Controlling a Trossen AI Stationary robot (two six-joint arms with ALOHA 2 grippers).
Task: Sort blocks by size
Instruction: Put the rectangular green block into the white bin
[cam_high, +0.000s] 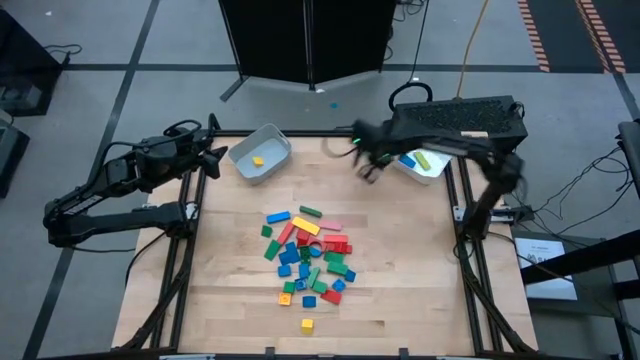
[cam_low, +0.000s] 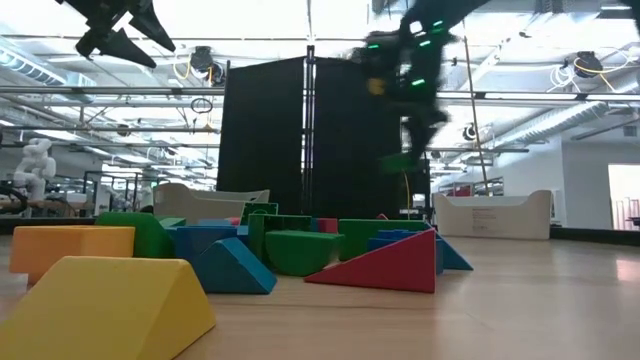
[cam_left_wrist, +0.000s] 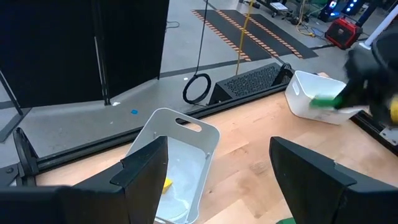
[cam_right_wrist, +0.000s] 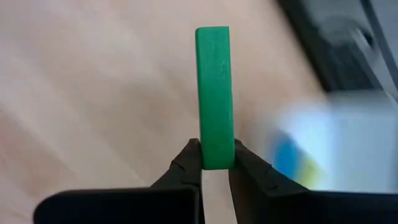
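Blocks (cam_high: 308, 261) lying heaped mid-table, well apart from the right bin (cam_high: 425, 165): small, stiff, likely light and smooth-faced, so best pinched across the narrow flat sides. Right gripper (cam_right_wrist: 216, 163) pinching a green bar (cam_right_wrist: 213, 93) by one end, hanging just beside that right bin, already holding blue and green pieces. Left gripper (cam_left_wrist: 217, 165) hovering to the left of the left bin (cam_high: 262, 151), fingers spread, one yellow block (cam_high: 258, 160) lying inside.

Roughly thirty blocks (cam_high: 308, 258) heaped mid-table, two white bins (cam_high: 260, 154), two arms (cam_high: 120, 195), one black screen (cam_high: 305, 40)
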